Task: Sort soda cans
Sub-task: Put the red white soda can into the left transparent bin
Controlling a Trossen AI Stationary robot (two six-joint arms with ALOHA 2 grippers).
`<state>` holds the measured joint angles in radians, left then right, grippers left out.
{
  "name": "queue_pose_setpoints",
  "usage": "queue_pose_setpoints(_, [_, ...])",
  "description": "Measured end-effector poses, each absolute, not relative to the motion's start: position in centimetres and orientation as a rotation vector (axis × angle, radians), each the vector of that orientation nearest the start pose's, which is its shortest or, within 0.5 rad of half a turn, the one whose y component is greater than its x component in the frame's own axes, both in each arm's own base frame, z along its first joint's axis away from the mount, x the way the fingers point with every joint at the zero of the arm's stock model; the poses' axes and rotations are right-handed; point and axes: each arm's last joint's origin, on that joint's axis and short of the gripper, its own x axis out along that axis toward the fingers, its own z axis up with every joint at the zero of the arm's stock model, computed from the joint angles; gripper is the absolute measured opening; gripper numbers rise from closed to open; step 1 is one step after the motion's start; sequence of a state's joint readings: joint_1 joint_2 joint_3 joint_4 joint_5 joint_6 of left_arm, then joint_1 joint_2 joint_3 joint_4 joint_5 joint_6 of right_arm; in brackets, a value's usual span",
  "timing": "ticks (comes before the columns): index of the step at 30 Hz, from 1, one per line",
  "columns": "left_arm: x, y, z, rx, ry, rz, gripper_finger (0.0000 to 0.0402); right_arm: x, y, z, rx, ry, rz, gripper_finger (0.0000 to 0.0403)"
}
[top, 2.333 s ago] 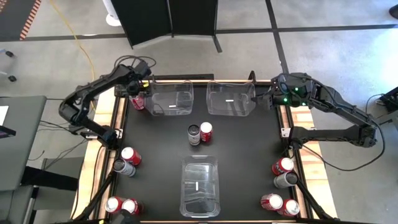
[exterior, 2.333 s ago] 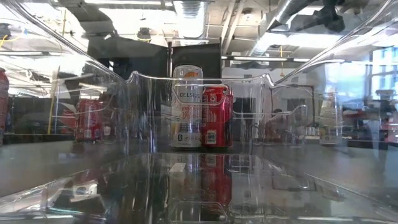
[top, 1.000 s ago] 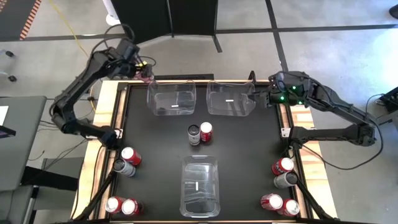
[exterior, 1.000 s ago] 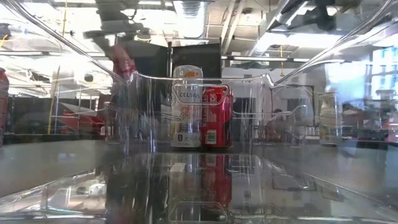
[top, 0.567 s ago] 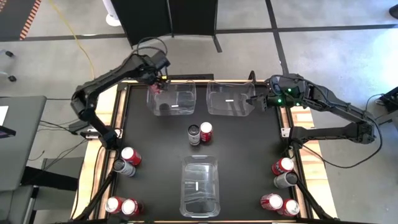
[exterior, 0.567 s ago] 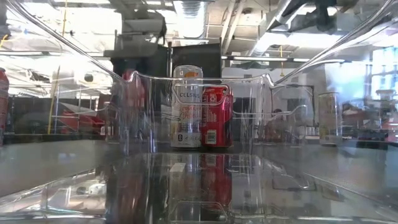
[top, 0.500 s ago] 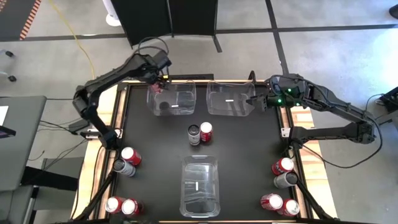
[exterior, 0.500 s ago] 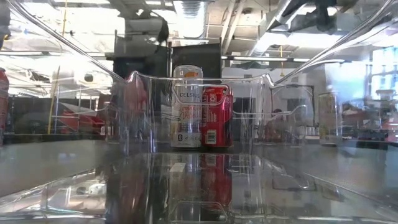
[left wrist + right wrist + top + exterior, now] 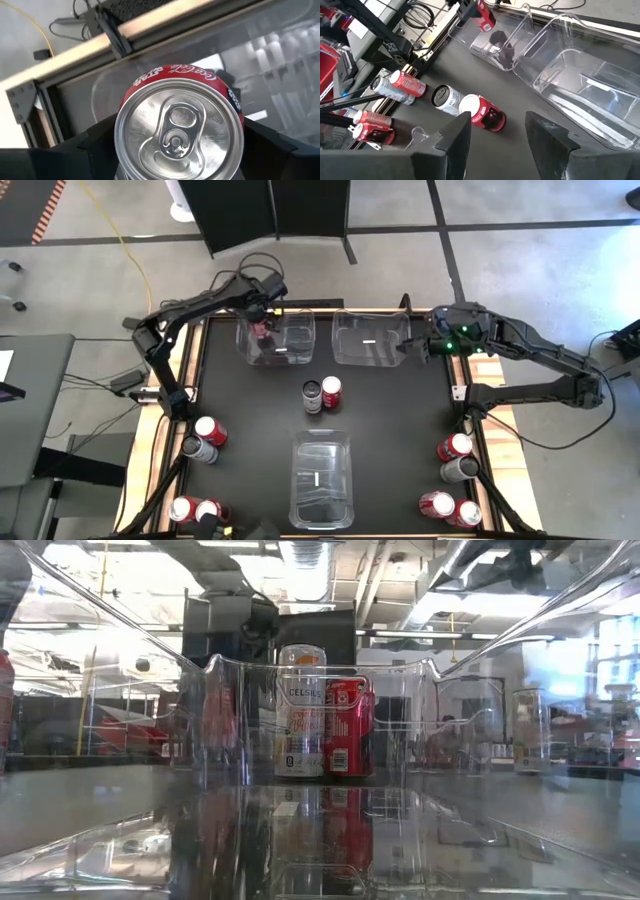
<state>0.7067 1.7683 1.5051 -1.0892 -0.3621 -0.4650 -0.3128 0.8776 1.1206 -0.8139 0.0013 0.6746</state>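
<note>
The left tool (image 9: 263,320) grips a red can (image 9: 265,330) above the far-left bin (image 9: 277,356), inside its rim. The right tool (image 9: 412,347), fingers parted and empty, hangs beside the far-right bin (image 9: 368,352). Open tabletop (image 9: 390,405) surrounds two upright centre cans (image 9: 321,394).

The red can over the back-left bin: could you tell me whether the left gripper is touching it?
Touching. In the left wrist view the left gripper has its dark fingers pressed against both sides of the red can, holding it above the clear bin.

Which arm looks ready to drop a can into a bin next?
The left. Its claw holds a red can above the far left bin; the right claw is open and empty.
</note>
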Motion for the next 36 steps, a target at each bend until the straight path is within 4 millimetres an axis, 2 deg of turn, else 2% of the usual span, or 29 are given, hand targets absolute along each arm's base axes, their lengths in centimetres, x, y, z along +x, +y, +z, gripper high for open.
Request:
queue_pose_setpoints(9, [25.7,22.4,23.9,-0.661,1.149,1.217,0.0312,14.8,-4.8,37.2,0.736,0.442,-0.494,0.0205])
queue_pose_setpoints(16, [25.5,22.4,23.8,-0.649,1.159,1.239,0.0341,15.2,-5.0,37.1,0.736,0.437,-0.493,0.0204])
queue_pose_setpoints(23, [25.2,22.4,23.9,-0.643,1.161,1.286,0.0362,16.8,-4.8,36.5,0.694,0.494,-0.461,0.0204])
queue_pose_setpoints(30, [24.0,21.4,26.8,-0.576,1.135,1.228,0.0363,17.3,-4.1,36.3,0.631,0.505,-0.487,0.0227])
queue_pose_setpoints(33, [23.0,20.4,29.1,-0.548,1.078,1.178,0.0363,17.1,-3.8,36.3,0.615,0.511,-0.488,0.0249])
queue_pose_setpoints(36, [22.4,18.5,31.8,-0.491,1.002,1.025,0.0363,17.1,-3.2,36.0,0.532,0.570,-0.443,0.0268])
